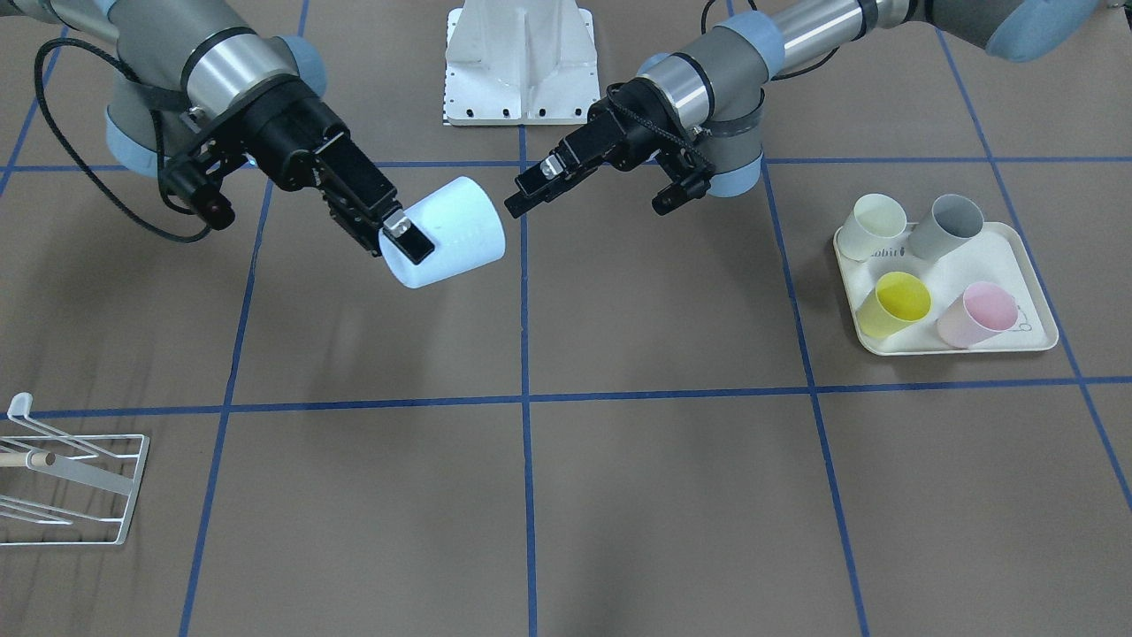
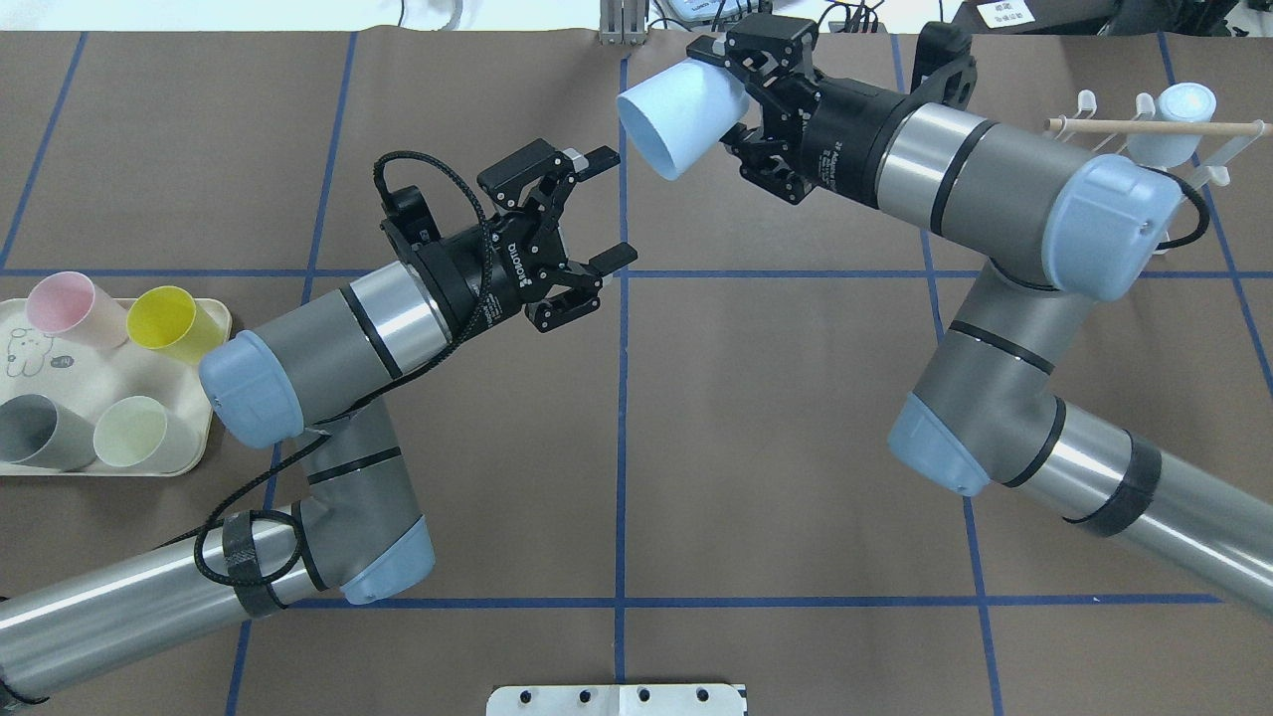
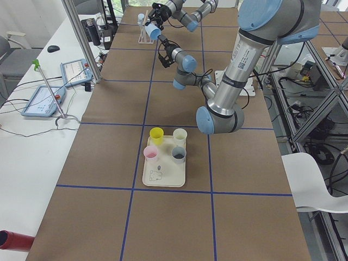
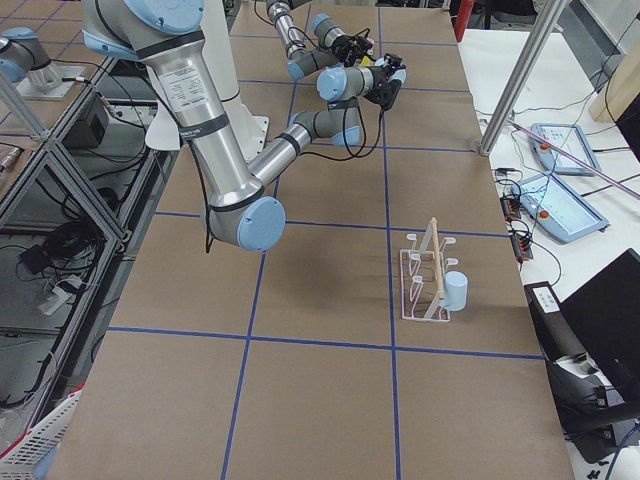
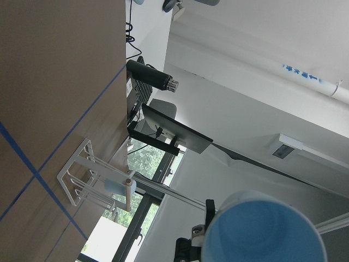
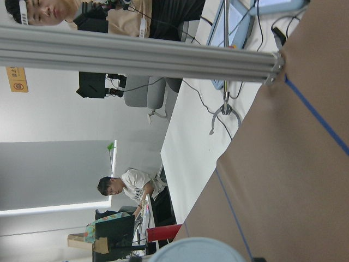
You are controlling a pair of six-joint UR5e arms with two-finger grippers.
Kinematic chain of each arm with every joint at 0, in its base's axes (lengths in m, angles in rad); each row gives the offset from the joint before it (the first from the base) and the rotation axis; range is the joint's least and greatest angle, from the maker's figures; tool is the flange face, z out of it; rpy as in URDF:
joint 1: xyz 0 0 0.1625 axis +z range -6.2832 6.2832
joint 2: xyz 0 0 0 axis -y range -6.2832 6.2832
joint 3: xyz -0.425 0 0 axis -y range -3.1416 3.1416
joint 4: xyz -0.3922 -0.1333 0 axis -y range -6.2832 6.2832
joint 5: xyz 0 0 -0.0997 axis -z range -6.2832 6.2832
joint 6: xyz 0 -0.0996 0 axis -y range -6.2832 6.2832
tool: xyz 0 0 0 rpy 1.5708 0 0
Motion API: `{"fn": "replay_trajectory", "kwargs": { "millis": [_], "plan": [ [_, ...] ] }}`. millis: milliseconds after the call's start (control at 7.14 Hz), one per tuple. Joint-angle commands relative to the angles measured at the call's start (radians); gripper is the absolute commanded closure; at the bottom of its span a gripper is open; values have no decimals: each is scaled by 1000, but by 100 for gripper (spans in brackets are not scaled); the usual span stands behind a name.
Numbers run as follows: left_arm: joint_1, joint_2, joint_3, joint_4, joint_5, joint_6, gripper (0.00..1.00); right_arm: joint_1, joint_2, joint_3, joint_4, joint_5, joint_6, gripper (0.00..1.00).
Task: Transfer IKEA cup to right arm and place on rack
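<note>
Right gripper fingers clamped on pale-blue plastic cup; white wire rack well apart, robot's right; left gripper fingers apart.

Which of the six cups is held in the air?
The pale-blue plastic cup in the right gripper; four others sit on the cream tray, one at the white wire rack.

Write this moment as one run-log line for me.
phase: cup handed over | right gripper: shut on light-blue cup, aloft | left gripper: open, clear of cup | rack: this cup not yet placed
</note>
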Motion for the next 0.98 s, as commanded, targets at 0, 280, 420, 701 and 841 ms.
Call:
{"fn": "replay_trajectory", "kwargs": {
  "millis": [0, 280, 420, 701, 841],
  "plan": [
    [-22, 2, 6, 9, 2, 7, 0, 107, -83, 2, -9, 7, -148, 100],
    [-33, 0, -23, 143, -47, 217, 0, 173, -227, 13, -11, 5, -388, 100],
    [-36, 0, -38, 215, -68, 249, 0, 211, -293, 14, -11, -1, -474, 100],
    [-38, 2, -83, 355, -73, 358, 0, 322, -431, 16, -12, -5, -645, 100],
    [-38, 0, -124, 459, -79, 389, 0, 354, -485, 13, -12, -31, -742, 100]
  ]
}}
